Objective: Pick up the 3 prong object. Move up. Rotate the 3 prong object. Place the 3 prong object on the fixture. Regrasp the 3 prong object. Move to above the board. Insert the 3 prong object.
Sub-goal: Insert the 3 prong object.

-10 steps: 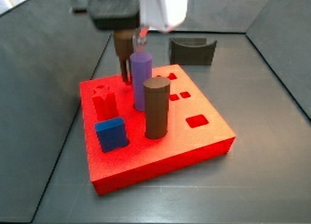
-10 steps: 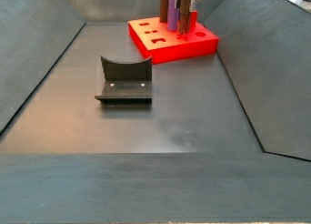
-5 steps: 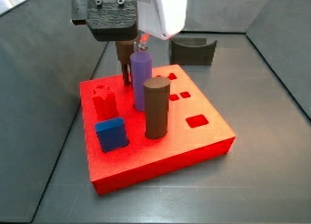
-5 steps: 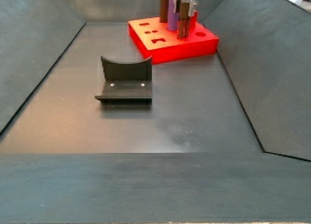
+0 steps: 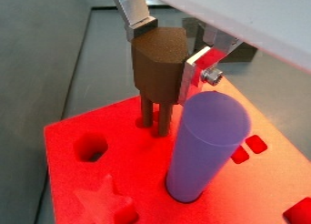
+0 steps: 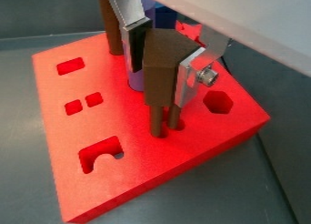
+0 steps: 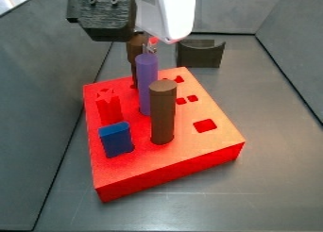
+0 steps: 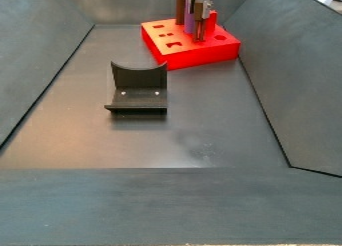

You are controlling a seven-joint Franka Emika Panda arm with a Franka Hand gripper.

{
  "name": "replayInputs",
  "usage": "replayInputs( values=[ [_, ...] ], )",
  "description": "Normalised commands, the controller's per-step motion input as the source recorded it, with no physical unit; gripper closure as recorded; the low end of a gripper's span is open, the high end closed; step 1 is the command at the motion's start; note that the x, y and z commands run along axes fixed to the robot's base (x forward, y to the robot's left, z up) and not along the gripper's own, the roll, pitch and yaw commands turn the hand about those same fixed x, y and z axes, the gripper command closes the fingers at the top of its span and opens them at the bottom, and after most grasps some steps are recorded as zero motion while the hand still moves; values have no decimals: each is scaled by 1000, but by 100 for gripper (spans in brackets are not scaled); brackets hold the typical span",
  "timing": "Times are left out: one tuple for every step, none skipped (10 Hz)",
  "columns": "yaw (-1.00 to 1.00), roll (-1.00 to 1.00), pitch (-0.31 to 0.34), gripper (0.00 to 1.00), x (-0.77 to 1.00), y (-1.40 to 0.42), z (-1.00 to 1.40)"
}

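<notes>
My gripper (image 5: 168,55) is shut on the 3 prong object (image 5: 158,68), a dark brown block with thin prongs pointing down. It also shows in another wrist view (image 6: 152,77), between the silver fingers (image 6: 185,77). The prongs reach down to the top face of the red board (image 6: 134,173), between a hexagonal hole (image 6: 219,102) and the purple cylinder (image 5: 206,146). I cannot tell whether they sit in holes. In a side view the gripper (image 7: 127,38) hangs over the board's far left part (image 7: 190,146). The fixture (image 7: 199,52) stands empty behind the board.
A tall dark brown cylinder (image 7: 161,111), a purple cylinder (image 7: 146,80), a blue block (image 7: 115,139) and a red star peg (image 7: 109,104) stand in the board. The fixture (image 8: 135,87) sits mid-floor in a side view, with the board (image 8: 201,48) beyond. Grey walls ring the floor.
The gripper has turned slightly but barely moved, still shut on the 3 prong object. The board and pegs have not moved.
</notes>
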Motion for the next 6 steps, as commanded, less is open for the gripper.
replayInputs(
  values=[
    [-120,57,107,100,-417,0,-189],
    [0,0,6,100,0,0,0],
    [0,-7,0,100,0,-26,-86],
    [120,97,0,100,-91,-157,-483],
    [526,0,-27,100,0,-6,-577],
    [631,0,-34,100,0,-26,-660]
  ],
)
